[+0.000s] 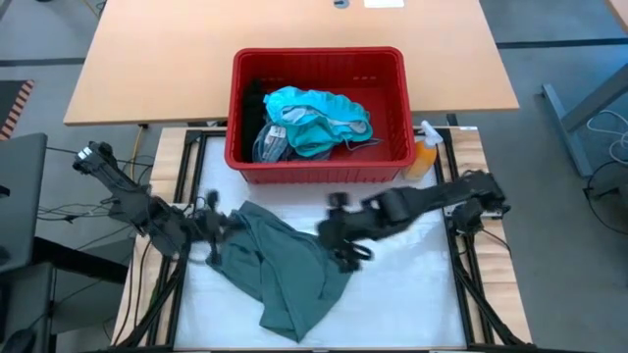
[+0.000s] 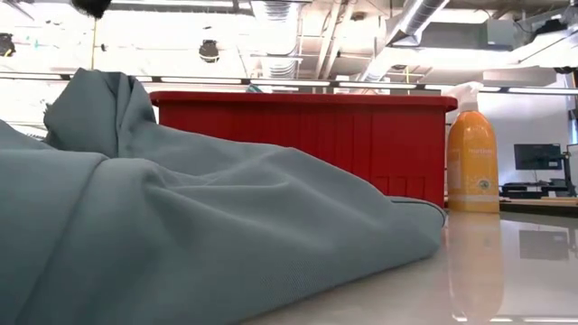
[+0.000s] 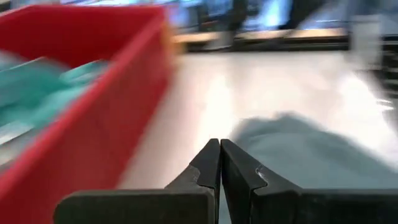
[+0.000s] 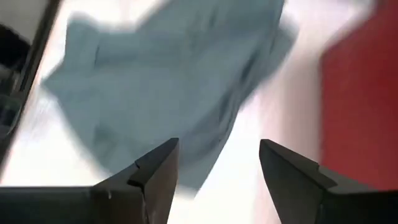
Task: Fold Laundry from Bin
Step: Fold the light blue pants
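A dull grey-green garment [image 1: 285, 270] lies crumpled on the white table top, in front of the red bin [image 1: 319, 54]. In the bin are bright teal garments [image 1: 314, 118] and a black one [image 1: 255, 98]. My left gripper [image 1: 211, 233] is shut at the garment's left edge. In the left wrist view its fingertips [image 3: 219, 146] show nothing between them and the garment [image 3: 311, 149] lies beyond. My right gripper [image 1: 341, 247] hangs open over the garment's right edge, tilted down, with the cloth [image 4: 174, 81] below its spread fingers [image 4: 217, 146].
An orange spray bottle [image 1: 424, 155] stands at the bin's right near corner, also in the low view [image 2: 472, 158]. White table top lies bare to the right of the garment. A wooden table [image 1: 147, 59] sits beyond the bin. Black frame rails run along both table sides.
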Robot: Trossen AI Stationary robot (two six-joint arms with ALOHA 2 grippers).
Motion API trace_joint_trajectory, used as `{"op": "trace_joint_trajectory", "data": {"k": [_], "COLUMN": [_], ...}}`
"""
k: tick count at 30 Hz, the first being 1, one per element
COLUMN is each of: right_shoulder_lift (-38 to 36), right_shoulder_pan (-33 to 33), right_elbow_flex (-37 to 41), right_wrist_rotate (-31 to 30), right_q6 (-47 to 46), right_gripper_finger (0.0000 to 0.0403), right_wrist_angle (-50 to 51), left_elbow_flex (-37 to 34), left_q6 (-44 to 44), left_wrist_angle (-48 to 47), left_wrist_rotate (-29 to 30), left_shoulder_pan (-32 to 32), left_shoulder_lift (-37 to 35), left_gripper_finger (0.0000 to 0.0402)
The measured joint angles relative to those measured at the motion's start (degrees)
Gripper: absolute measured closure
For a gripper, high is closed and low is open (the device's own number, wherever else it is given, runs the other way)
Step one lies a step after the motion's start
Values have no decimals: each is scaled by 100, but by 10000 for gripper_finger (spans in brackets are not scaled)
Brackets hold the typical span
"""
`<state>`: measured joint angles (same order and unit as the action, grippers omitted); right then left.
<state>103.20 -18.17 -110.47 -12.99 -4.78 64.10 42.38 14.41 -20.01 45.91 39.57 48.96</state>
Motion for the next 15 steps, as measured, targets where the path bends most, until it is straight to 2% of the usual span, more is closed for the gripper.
{"op": "trace_joint_trajectory", "data": {"k": [3, 6, 10, 13, 15], "right_shoulder_lift": [-629, -1300, -1916, -2069, -2033], "right_shoulder_pan": [-464, -996, -1456, -1475, -1392], "right_elbow_flex": [1194, 2591, 4533, 5781, 6431], "right_wrist_rotate": [-204, -730, -1518, -1977, -2067], "right_q6": [-978, -1705, -2444, -2763, -2766], "right_gripper_finger": [158, 158, 158, 158, 158], "right_wrist_angle": [-308, -1364, -3475, -5205, -6259], "left_elbow_flex": [3, -4, 29, 391, 705], "left_q6": [-512, -738, -1174, -1311, -1313], "left_wrist_angle": [1054, 1896, 2892, 3097, 3100], "left_wrist_rotate": [-749, -1136, -1276, -1220, -1220], "left_shoulder_pan": [85, 217, 371, 442, 448], "left_shoulder_lift": [943, 1925, 3187, 3859, 4196], "left_gripper_finger": [400, 400, 400, 396, 388]}}
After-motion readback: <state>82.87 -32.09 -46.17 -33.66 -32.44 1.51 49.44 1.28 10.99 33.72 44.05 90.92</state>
